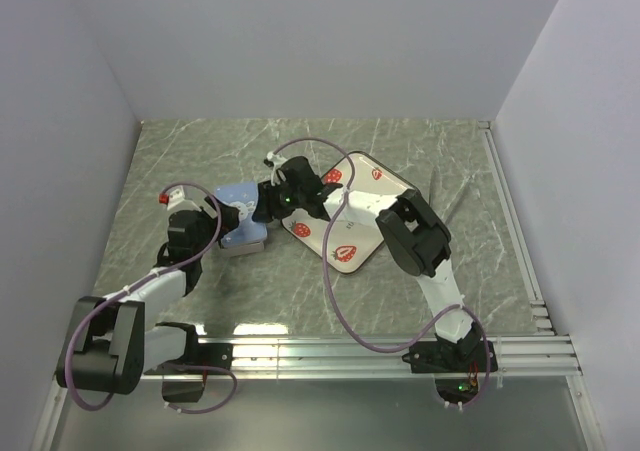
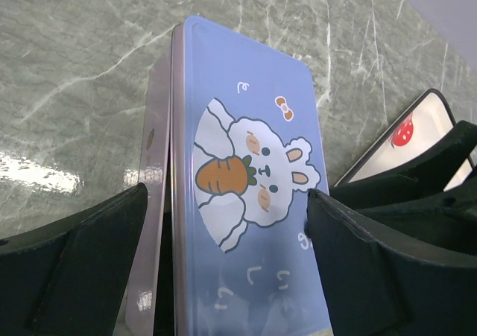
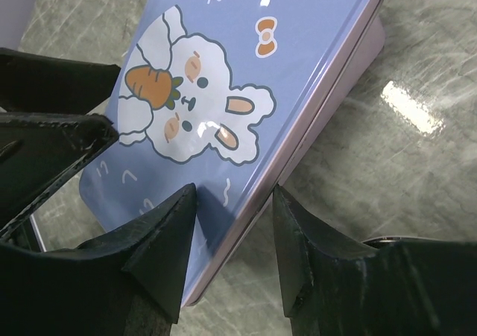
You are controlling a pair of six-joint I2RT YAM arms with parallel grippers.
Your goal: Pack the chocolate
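Pale blue printed metal fills both wrist views: a rectangular tin (image 1: 238, 223) with rounded corners, its glossy lid (image 2: 246, 165) bearing a white rabbit holding an orange carrot. The base wall (image 2: 156, 127) below is a duller lavender-silver. In the left wrist view a dark gap runs between lid and base along that side, so the lid looks lifted or not seated.

The left gripper (image 2: 226, 194) stands spread wide across the tin's short width. Its 2 matte black fingers (image 2: 82, 261) lie against opposite sides, apparently clamping the tin to steady it on the table (image 1: 200, 151).

The right gripper (image 3: 231, 194) reaches in from the tray side, its 2 wedge-shaped fingertips (image 3: 168, 232) partly apart and astride one edge of the lid. That suits working the lid, but I cannot tell whether they pinch it or only straddle it.

Just beside the tin lies a flat white tray (image 1: 355, 163) with a thin dark rim, decorated with red strawberries (image 1: 345, 252). These are printed, not food.

No chocolate shows in any view. The candies may be inside the tin or hidden under the arms, and I cannot tell which. The table is smooth grey-green marbled stone with pale veins and a bright glare patch.
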